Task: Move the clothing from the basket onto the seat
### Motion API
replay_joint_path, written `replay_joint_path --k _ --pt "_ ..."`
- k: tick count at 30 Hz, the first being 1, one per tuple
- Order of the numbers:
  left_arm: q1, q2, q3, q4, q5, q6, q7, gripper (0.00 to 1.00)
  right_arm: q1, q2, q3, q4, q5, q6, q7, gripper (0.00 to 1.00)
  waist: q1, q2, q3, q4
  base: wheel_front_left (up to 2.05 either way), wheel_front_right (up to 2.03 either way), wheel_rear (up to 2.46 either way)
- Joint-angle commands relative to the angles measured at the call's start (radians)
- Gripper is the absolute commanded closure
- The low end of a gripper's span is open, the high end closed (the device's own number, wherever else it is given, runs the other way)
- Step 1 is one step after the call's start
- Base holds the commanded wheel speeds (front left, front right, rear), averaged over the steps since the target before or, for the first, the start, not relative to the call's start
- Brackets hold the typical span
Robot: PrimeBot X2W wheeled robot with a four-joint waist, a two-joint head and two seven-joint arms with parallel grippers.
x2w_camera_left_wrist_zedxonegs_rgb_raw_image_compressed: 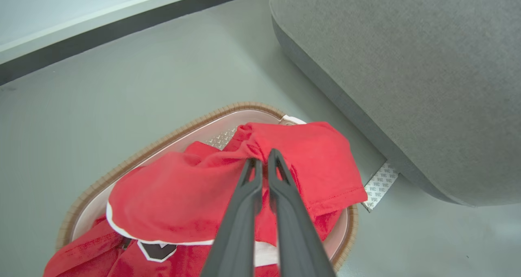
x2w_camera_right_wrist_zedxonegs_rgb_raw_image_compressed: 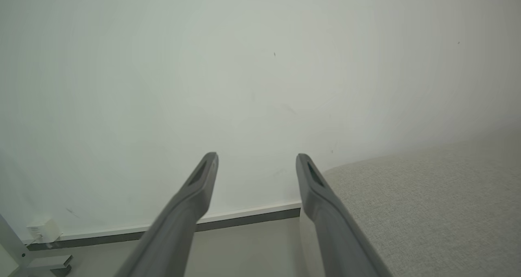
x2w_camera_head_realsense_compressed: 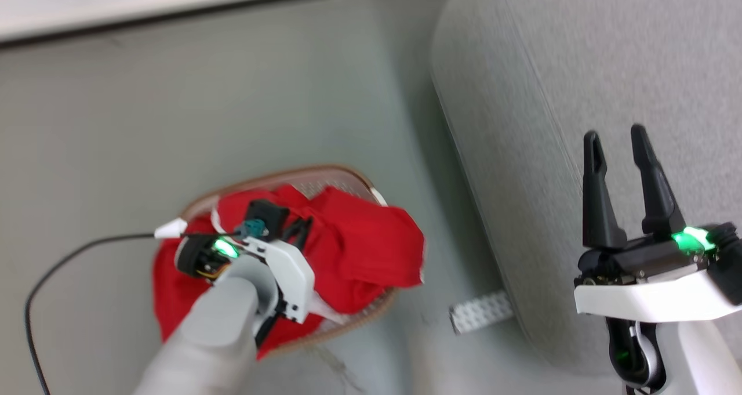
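Red clothing (x2w_camera_head_realsense_compressed: 359, 244) with white trim is heaped in the oval basket (x2w_camera_head_realsense_compressed: 324, 174), whose brown rim shows on the floor left of the grey seat (x2w_camera_head_realsense_compressed: 579, 64). My left gripper (x2w_camera_left_wrist_zedxonegs_rgb_raw_image_compressed: 263, 157) is shut on a raised fold of the red clothing (x2w_camera_left_wrist_zedxonegs_rgb_raw_image_compressed: 191, 195), lifting it above the basket (x2w_camera_left_wrist_zedxonegs_rgb_raw_image_compressed: 171, 130); a dark numeral patch peeks out lower down. In the head view my left gripper (x2w_camera_head_realsense_compressed: 298, 229) is above the pile. My right gripper (x2w_camera_head_realsense_compressed: 614, 137) hovers open over the seat, empty; it is the right gripper (x2w_camera_right_wrist_zedxonegs_rgb_raw_image_compressed: 256, 159) facing the wall beside the seat (x2w_camera_right_wrist_zedxonegs_rgb_raw_image_compressed: 427, 203).
A white perforated strip (x2w_camera_head_realsense_compressed: 481, 312) lies on the floor at the seat's base, beside the basket. A black cable (x2w_camera_head_realsense_compressed: 64, 261) loops across the floor to my left arm. A wall with a dark skirting (x2w_camera_right_wrist_zedxonegs_rgb_raw_image_compressed: 244, 220) runs behind. A small white box (x2w_camera_right_wrist_zedxonegs_rgb_raw_image_compressed: 42, 230) sits by a metal leg.
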Motion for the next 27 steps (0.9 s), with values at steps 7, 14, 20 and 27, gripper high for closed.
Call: replay_joint_path --k 7,14,20,27 --pt "0.081 -0.017 -0.049 -0.132 -0.124 -0.001 -0.022 1.0 0.076 -0.002 -0.018 0.048 -0.041 -0.002 0.001 0.0 0.0001 0.0 -0.232 0.124 0.0 0.0 0.0" --pt "0.117 -0.02 -0.09 -0.308 -0.24 -0.001 -0.021 1.0 0.148 -0.011 -0.03 0.078 -0.04 -0.002 0.001 0.0 0.0001 0.0 -0.358 0.179 0.0 0.0 0.0" --pt "0.11 -0.009 -0.082 -0.441 -0.289 -0.001 -0.021 1.0 0.188 -0.03 -0.019 0.093 -0.029 -0.002 0.001 0.0 0.0001 0.0 -0.433 0.217 0.0 0.0 0.0" --pt "0.052 -0.001 -0.07 -0.564 -0.315 -0.001 -0.021 1.0 0.212 -0.044 0.023 0.108 -0.013 -0.002 0.001 0.0 0.0001 0.0 -0.462 0.258 0.0 0.0 0.0"
